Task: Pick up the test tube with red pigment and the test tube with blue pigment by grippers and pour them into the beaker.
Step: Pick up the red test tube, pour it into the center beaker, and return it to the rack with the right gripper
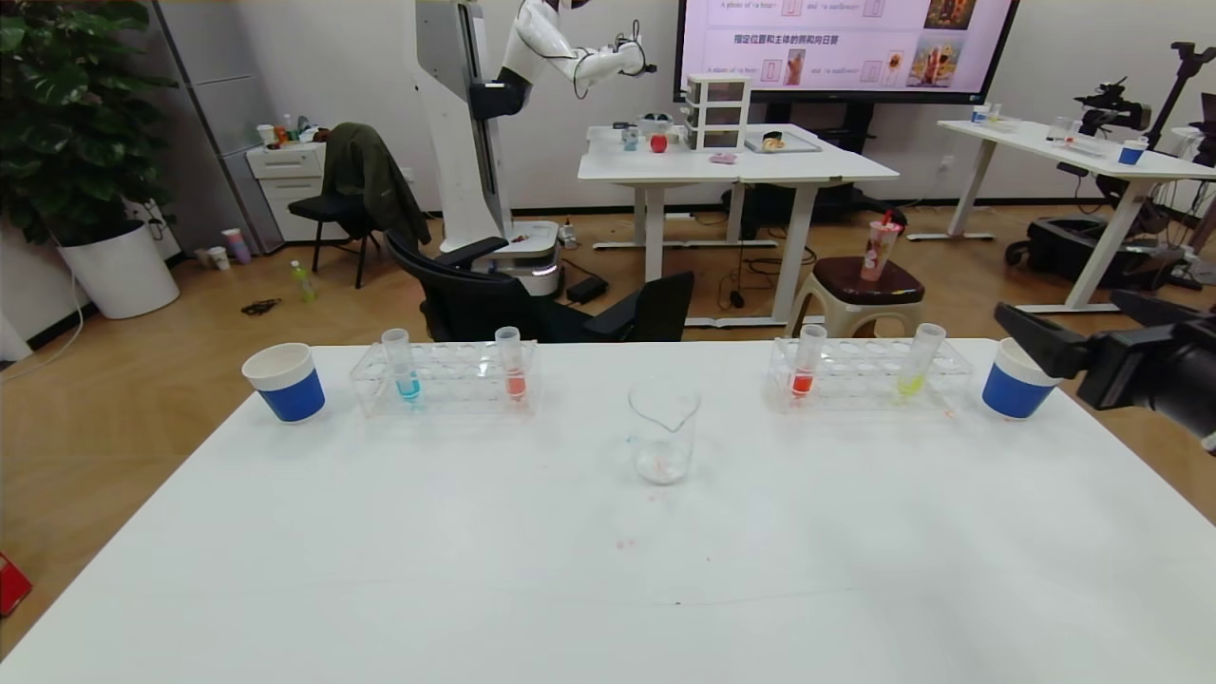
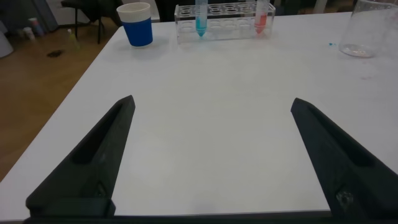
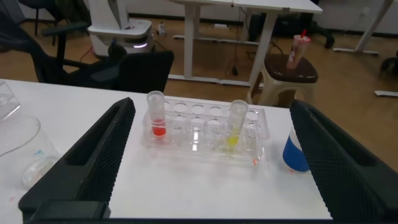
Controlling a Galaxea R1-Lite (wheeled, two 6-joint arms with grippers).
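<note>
1. Hovering at the table's right edge in the head view, the right gripper (image 1: 1021,332) sits just beside the right cup (image 1: 1013,382); no contact between them can be made out.
2. In its own wrist view, the right gripper (image 3: 212,102) has its fingers (image 3: 93,155) spread wide with nothing between them. It faces the right rack (image 3: 208,127) from a short way off.
3. The red tube (image 1: 806,364) stands upright in a hole at the left end of the right rack (image 1: 869,372). A yellow-green tube (image 1: 918,364) leans slightly toward that rack's other end.
4. The same red tube (image 3: 157,117) shows in the right wrist view, with the yellow-green tube (image 3: 235,124) a few holes along.
5. The left gripper (image 2: 212,102) is out of the head view. In its wrist view the fingers (image 2: 93,155) are wide apart and empty, low over bare table (image 2: 205,81).
6. The blue tube (image 1: 403,365) stands upright near the left end of the left rack (image 1: 446,376), with a salmon tube (image 1: 512,365) near its right end.
7. The left wrist view shows the blue tube (image 2: 201,17) well ahead of the left gripper.
8. The beaker (image 1: 663,432) stands upright on the table (image 1: 608,570) between the two racks, slightly nearer the robot, with a faint residue at the bottom.
9. A left cup (image 1: 285,382) stands just outside the left rack.
</note>
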